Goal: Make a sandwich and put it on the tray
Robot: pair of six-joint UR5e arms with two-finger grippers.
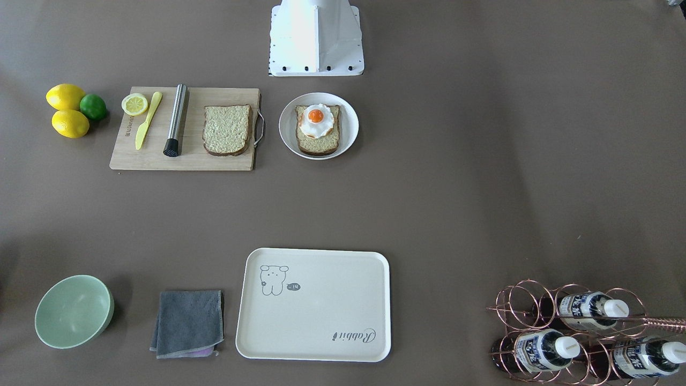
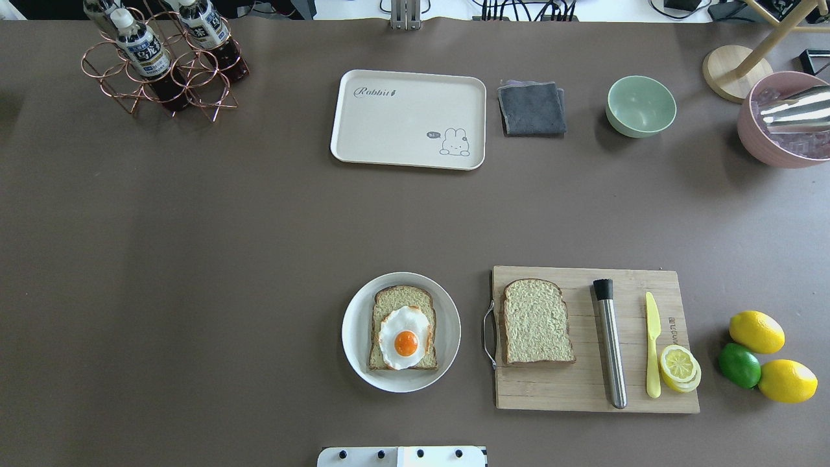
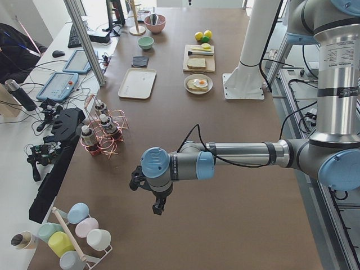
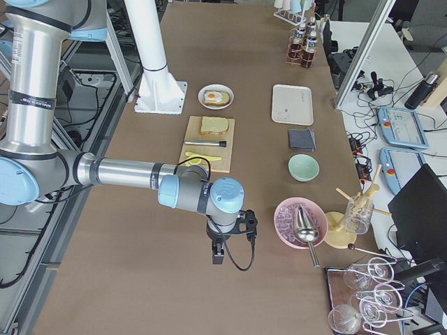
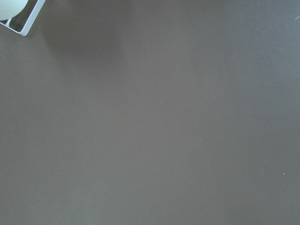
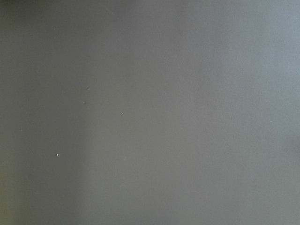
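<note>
In the front view, the board slice (image 1: pixel 226 130) lies flat on the board (image 1: pixel 144 158), upper left of centre. Just right of it, the plate slice (image 1: pixel 319 146) sits in the plate (image 1: pixel 351 128) with the egg (image 1: pixel 316 120) on top. The tray (image 1: pixel 321 311) lies at lower centre, well apart from both. The bread looks light, flat and probably a little soft, so a pinch across a crust edge seems best. The egg looks smooth and may slide if tilted. In the overhead view, a rod (image 2: pixel 611 344), knife (image 2: pixel 652 340) and lemon slice (image 2: pixel 679 366) lie right of the board slice. The board's handle (image 2: pixel 486 331) stands between it and the plate, whose raised rim may hinder a low approach. A cloth (image 2: pixel 532 107) and bowl (image 2: pixel 640 106) sit right of the tray, and a rack (image 2: pixel 162 71) is in the upper left. In the left side view, the left gripper (image 3: pixel 159 208) hangs over bare table at lower centre, far from the food. I cannot tell whether its fingers are apart. In the right side view, the right gripper (image 4: pixel 218 257) is likewise far from the food, and its state is also unclear. Both wrist views show mostly tabletop.
</note>
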